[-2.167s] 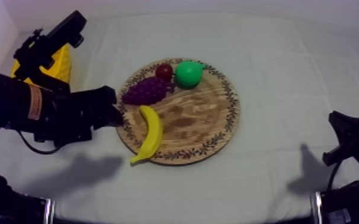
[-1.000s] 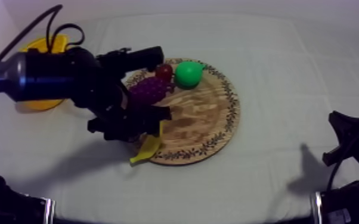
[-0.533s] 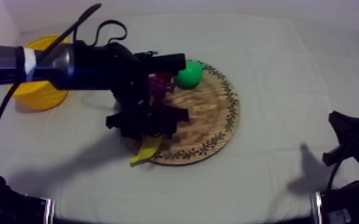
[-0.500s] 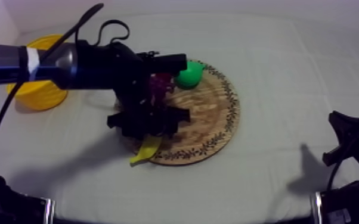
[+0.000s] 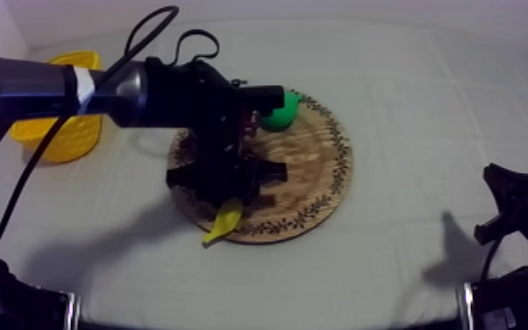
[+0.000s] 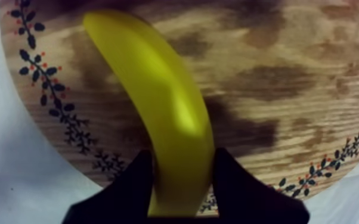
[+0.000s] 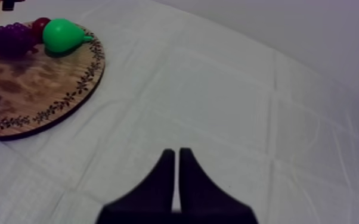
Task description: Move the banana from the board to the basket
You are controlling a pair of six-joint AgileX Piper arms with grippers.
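Note:
The yellow banana [image 6: 170,101] lies on the round wooden board [image 6: 289,77], near its patterned rim. My left gripper [image 6: 182,155] straddles the banana's near part, one black finger [image 6: 131,187] pressed against each side, shut on it. From above, my left arm reaches in from the upper left and covers the board's [image 5: 311,167] left half; only the banana's tip [image 5: 224,221] pokes out beneath my left gripper [image 5: 226,193], over the rim. The yellow basket [image 5: 57,132] stands at the far left. My right gripper [image 7: 176,154] is shut on nothing, resting at the table's right side [image 5: 513,206].
A green pear [image 5: 278,112] sits at the board's far edge. The right wrist view also has the pear [image 7: 62,34], a bunch of grapes [image 7: 12,37] and a small red fruit [image 7: 39,25] together there. Bare cloth lies between board and basket.
My left arm swung from beside the basket to over the board and came down on the banana. The banana's near tip has shifted slightly right. The right arm has not moved.

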